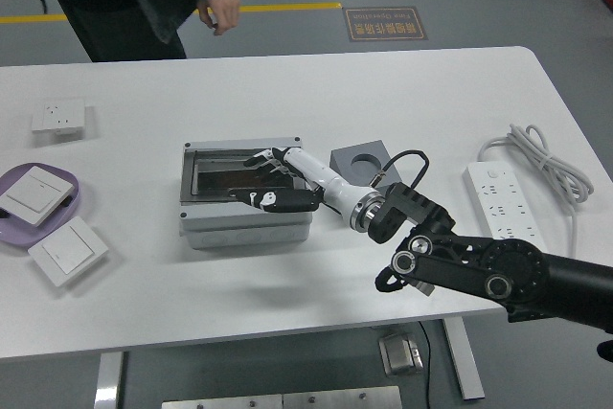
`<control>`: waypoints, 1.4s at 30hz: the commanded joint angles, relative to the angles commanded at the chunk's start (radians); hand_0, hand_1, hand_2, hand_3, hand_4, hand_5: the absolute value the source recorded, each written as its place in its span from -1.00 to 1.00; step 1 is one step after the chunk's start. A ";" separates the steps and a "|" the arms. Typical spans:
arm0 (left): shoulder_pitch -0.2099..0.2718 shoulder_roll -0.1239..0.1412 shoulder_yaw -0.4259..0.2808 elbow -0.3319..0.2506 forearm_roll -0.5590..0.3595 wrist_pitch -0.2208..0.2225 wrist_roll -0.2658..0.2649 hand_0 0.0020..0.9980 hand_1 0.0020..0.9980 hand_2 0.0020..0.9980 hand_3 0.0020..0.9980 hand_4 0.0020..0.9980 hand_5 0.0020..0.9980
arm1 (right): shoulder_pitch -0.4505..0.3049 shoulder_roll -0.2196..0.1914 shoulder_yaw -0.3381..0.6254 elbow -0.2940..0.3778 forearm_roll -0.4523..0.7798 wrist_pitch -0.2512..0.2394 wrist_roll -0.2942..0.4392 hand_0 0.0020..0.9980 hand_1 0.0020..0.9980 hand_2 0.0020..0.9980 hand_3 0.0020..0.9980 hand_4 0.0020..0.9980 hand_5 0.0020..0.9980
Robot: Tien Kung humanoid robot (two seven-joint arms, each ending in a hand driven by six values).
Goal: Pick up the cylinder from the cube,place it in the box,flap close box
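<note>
A grey box [244,223] stands at the table's middle with its clear lid lying flat over it. My right hand [273,179] rests on the lid's right half, fingers spread flat, holding nothing. The dark grey cube [360,161] with a round hole in its top stands just right of the box, behind my white forearm. No cylinder shows on the cube; something dark lies under the lid, too dim to name. My left arm is out of view.
A purple plate [59,191] with a white switch, another switch [67,250] and a socket [58,117] lie at the left. A white power strip [502,196] with its cord lies at the right. A person stands at the far left, hand [224,12] off the table.
</note>
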 joint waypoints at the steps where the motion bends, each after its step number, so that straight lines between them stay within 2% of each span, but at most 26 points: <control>1: 0.000 0.000 0.000 0.000 0.000 0.000 0.000 0.23 0.18 0.08 0.24 0.39 -0.55 | -0.001 -0.005 0.014 0.010 -0.005 -0.001 0.000 0.55 0.45 0.44 0.55 0.68 -0.05; 9: 0.002 -0.001 -0.003 0.001 0.000 0.001 0.000 0.23 0.18 0.08 0.24 0.39 -0.55 | -0.019 -0.073 0.174 0.111 -0.073 -0.006 -0.018 0.55 0.45 0.44 0.55 0.62 0.00; 14: 0.003 -0.004 -0.002 0.001 -0.001 0.001 -0.001 0.23 0.18 0.08 0.24 0.39 -0.55 | -0.058 -0.100 0.271 0.105 -0.110 -0.010 -0.012 0.55 0.44 0.44 0.55 0.62 -0.01; 21: 0.007 -0.011 0.000 0.001 -0.002 0.002 -0.003 0.23 0.18 0.08 0.24 0.39 -0.55 | -0.193 -0.157 0.450 0.090 -0.225 0.012 0.028 0.54 0.44 0.44 0.53 0.62 -0.01; 26: 0.013 -0.014 0.015 0.001 -0.025 0.003 -0.014 0.23 0.18 0.08 0.24 0.39 -0.55 | -0.308 -0.192 0.593 0.086 -0.185 0.010 0.098 0.54 0.44 0.43 0.52 0.61 0.00; 31: 0.032 -0.015 0.069 0.007 -0.118 0.011 -0.051 0.23 0.18 0.08 0.24 0.39 -0.55 | -0.420 -0.190 0.717 0.102 -0.129 -0.008 0.116 0.54 0.44 0.43 0.52 0.61 0.00; 37: 0.051 -0.012 0.112 0.010 -0.203 0.015 -0.079 0.23 0.18 0.08 0.24 0.39 -0.55 | -0.542 -0.156 0.845 0.112 -0.033 -0.005 0.209 0.51 0.42 0.42 0.51 0.59 0.02; 38: 0.050 -0.011 0.120 0.009 -0.214 0.014 -0.084 0.23 0.18 0.08 0.24 0.39 -0.55 | -0.554 -0.151 0.857 0.108 -0.010 -0.001 0.230 0.53 0.54 0.54 0.78 0.71 -0.28; 42: 0.041 -0.004 0.146 0.008 -0.241 0.011 -0.101 0.23 0.18 0.08 0.24 0.39 -0.55 | -0.578 -0.141 0.878 0.091 0.083 0.017 0.294 0.53 0.54 0.54 0.78 0.71 -0.28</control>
